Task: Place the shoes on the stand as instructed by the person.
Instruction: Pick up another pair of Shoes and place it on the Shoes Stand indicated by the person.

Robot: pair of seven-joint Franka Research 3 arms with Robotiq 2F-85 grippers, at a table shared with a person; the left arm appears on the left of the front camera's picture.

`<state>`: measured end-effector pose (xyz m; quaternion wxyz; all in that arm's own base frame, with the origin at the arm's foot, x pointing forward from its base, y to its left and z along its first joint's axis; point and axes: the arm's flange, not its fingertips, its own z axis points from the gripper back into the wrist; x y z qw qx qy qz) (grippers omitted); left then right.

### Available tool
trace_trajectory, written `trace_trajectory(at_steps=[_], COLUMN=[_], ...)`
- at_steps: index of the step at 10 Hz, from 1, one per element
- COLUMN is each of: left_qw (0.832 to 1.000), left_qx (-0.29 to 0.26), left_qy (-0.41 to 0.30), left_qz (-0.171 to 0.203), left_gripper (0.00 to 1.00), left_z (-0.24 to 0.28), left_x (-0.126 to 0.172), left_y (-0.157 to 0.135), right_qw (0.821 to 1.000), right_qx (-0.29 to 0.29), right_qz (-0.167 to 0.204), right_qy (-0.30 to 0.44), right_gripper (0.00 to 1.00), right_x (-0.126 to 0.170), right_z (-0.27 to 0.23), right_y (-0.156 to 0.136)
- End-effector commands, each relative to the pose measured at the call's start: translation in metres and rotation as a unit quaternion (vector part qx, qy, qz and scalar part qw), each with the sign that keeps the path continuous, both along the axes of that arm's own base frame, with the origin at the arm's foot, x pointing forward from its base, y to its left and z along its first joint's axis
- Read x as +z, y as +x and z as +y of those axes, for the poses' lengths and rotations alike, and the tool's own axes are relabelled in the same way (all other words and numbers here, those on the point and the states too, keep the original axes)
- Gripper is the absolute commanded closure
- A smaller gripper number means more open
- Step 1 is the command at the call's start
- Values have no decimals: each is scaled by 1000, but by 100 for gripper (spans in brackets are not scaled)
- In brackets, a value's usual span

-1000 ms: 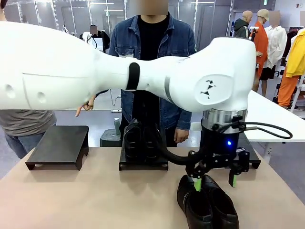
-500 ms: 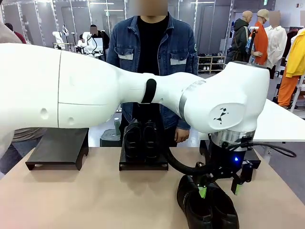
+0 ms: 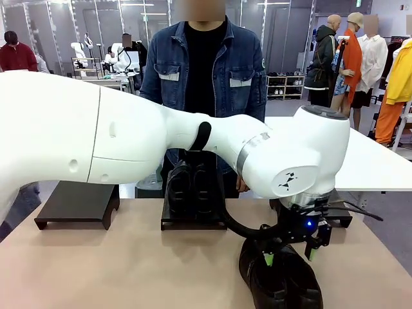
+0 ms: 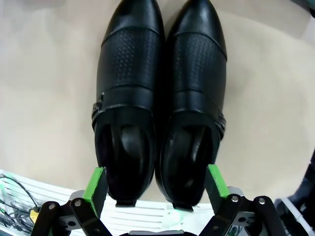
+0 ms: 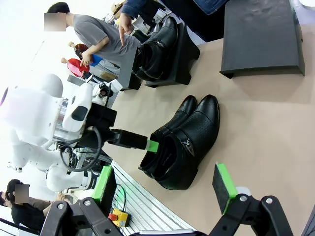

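A pair of glossy black strap shoes (image 3: pixel 278 280) lies on the table at the front right. My left gripper (image 3: pixel 290 256) hangs low over the heel ends, open. In the left wrist view the green pads (image 4: pixel 96 184) stand either side of the two heels (image 4: pixel 160 113), close to them; contact I cannot tell. A second black pair (image 3: pixel 192 187) sits on the middle stand (image 3: pixel 193 223). The person (image 3: pixel 205 71) in a denim jacket stands behind it, one hand (image 5: pixel 123 23) with a finger stretched out. My right gripper (image 5: pixel 165 186) is open and holds nothing, off to the side of the strap shoes (image 5: pixel 183 146).
A bare black stand (image 3: pixel 80 203) sits at the table's left. Another stand (image 5: pixel 261 39) sits at the right, just behind my left gripper. My left arm (image 3: pixel 129 141) spans the table's width above the stands. Bystanders and another white table (image 3: pixel 373 164) are farther back.
My left gripper has come down over the strap shoes, its pads now just above the heels. The jaws have stayed open. The shoes have not moved.
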<state>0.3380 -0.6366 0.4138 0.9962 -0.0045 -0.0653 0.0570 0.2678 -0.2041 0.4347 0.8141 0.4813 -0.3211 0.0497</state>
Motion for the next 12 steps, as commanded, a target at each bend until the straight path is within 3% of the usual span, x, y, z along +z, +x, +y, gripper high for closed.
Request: trace_trajectory(at_steps=[1,4,9,10,11,12], left_qw=[1000,1000,999,999,999,999], left_qx=[17,9,8,6,1,-5], left_qy=[15,-15,9,5,5,6], left_qz=[-20,5,40,43,40,40], left_gripper=[0,0,0,4,44,63], left_z=[0,-4,-6,-6,-6,-5], left_x=[-17,-38,-60,-63,-64,-64], left_y=[-1,9,13,13,14,14], right_qw=[1000,1000,1000,1000,1000,1000], right_qx=[2,2,2,2,2,2], right_qz=[-13,-13,-13,-13,-13,-13], right_qy=[3,3,3,3,3,3], right_gripper=[0,0,0,0,0,0], right_x=[0,0,0,0,0,0], right_z=[-1,-1,-1,-1,-1,-1], right_y=[0,0,0,0,0,0])
